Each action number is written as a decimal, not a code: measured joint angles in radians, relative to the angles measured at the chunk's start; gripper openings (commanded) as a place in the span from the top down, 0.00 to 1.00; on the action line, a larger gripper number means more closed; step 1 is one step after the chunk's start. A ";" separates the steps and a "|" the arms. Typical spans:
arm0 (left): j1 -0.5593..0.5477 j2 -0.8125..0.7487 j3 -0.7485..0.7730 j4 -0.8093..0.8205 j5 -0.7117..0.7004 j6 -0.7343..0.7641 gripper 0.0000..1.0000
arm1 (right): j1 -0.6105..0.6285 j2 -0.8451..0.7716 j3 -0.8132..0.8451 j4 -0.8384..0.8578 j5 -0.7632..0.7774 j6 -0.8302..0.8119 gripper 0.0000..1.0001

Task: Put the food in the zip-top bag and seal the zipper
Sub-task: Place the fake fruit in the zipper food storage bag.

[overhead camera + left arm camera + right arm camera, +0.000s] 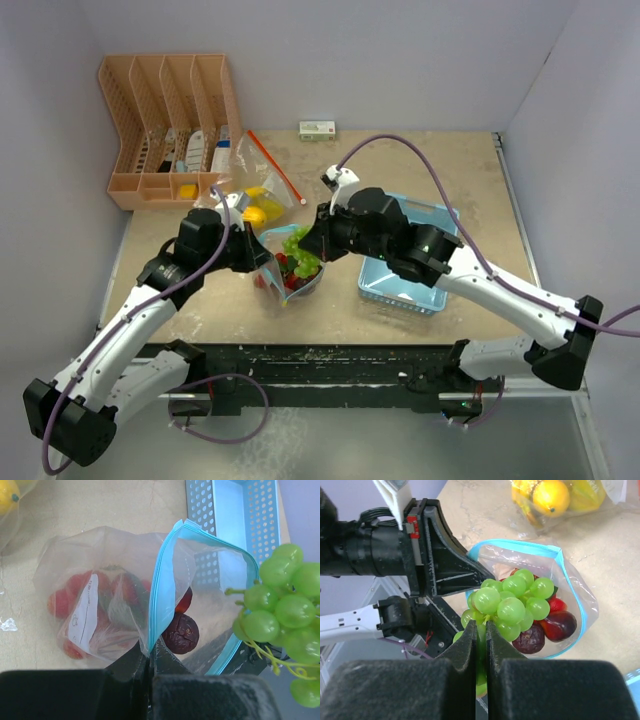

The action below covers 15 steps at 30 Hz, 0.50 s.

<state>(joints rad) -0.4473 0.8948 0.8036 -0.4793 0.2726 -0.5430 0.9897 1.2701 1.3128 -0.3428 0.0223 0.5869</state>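
In the top view, an orange rack (170, 128) stands at the upper left of the table (470, 180). To its right, a second bag (262, 205) lies flat and contains yellow fruit (551, 496).

Below that bag, at the centre of the frame, the left gripper (262, 266) grasps the zip-top bag (288, 278). In the left wrist view, its fingers (125, 675) are pressed together on the blue zipper rim (162, 590) at the lower centre. The bag mouth stands open. Inside the bag, red pieces (62, 602) sit at the left and a dark purple piece (181, 632) sits just inside the mouth.

A bunch of green grapes (512, 602) hangs directly at the bag mouth, partly over the red and purple pieces. Whether the grapes touch the bag cannot be determined. The right gripper (480, 637) clamps the stem end of the bunch, with its fingers (465, 650) nearly touching each other. In the top view, this gripper (310, 243) is just right of the bag.

Further right, a light-blue basket (395, 290) rests on the table, partly under the right arm. A small box (317, 129) lies at the upper centre, by the back wall.
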 measured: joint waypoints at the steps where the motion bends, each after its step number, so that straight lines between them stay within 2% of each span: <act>1: 0.000 0.000 0.000 0.000 0.000 -0.002 1.00 | -0.001 0.006 0.000 0.004 0.000 -0.002 0.97; 3: 0.000 -0.001 0.000 0.000 0.000 -0.006 1.00 | -0.001 0.023 0.001 0.005 0.003 -0.006 0.87; 5: 0.000 -0.002 0.000 0.000 0.000 -0.013 1.00 | -0.001 0.054 0.002 0.005 0.005 -0.010 0.68; 9: 0.000 -0.006 0.000 -0.002 0.000 -0.014 1.00 | -0.001 0.122 0.002 0.000 0.006 -0.028 0.49; 11: 0.000 -0.010 0.000 -0.006 -0.001 -0.014 1.00 | -0.001 0.144 0.002 -0.005 0.011 -0.034 0.35; 12: 0.000 -0.011 0.000 -0.009 -0.001 -0.014 1.00 | -0.001 0.146 0.002 -0.008 0.014 -0.034 0.31; 15: 0.000 -0.014 0.000 -0.013 -0.001 -0.014 1.00 | -0.001 0.138 0.002 -0.012 0.035 -0.040 0.29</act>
<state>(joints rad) -0.4473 0.8810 0.8036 -0.4927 0.2718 -0.5575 0.9890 1.4082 1.3144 -0.3550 0.0570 0.5468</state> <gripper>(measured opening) 0.005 0.681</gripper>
